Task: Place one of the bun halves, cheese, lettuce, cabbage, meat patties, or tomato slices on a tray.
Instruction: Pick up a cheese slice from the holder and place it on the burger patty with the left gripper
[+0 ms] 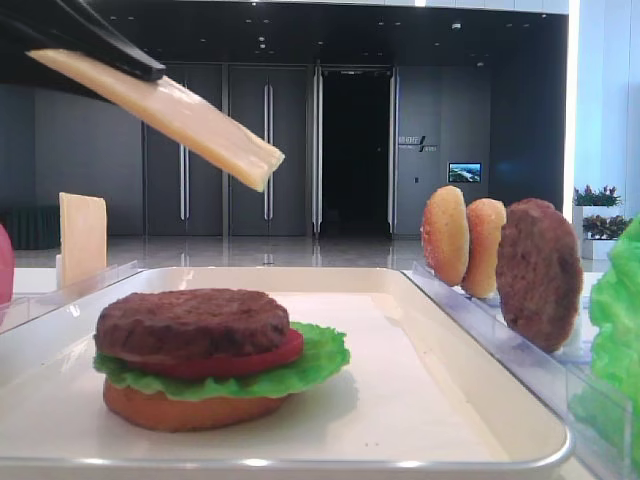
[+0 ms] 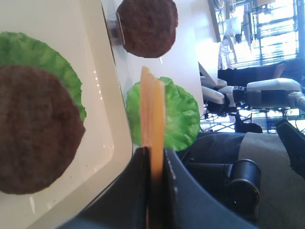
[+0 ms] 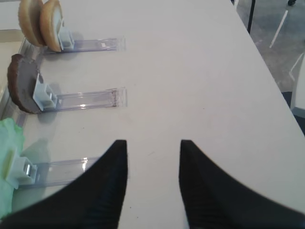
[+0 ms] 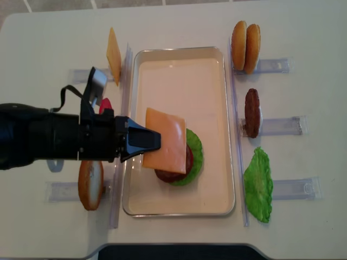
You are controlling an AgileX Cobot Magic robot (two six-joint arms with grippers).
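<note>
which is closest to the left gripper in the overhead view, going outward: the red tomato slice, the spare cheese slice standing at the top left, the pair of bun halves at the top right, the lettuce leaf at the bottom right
From the left gripper, which holds a cheese slice:
1. Tomato slice, just left of the tray, beside the arm.
2. Spare cheese slice, top left.
3. Lettuce leaf, bottom right.
4. Bun halves, top right, farthest.

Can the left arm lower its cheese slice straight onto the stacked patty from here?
Probably yes. The left gripper holds the cheese slice tilted in the air over the patty on the tray. In the low side view nothing stands between slice and patty.
</note>
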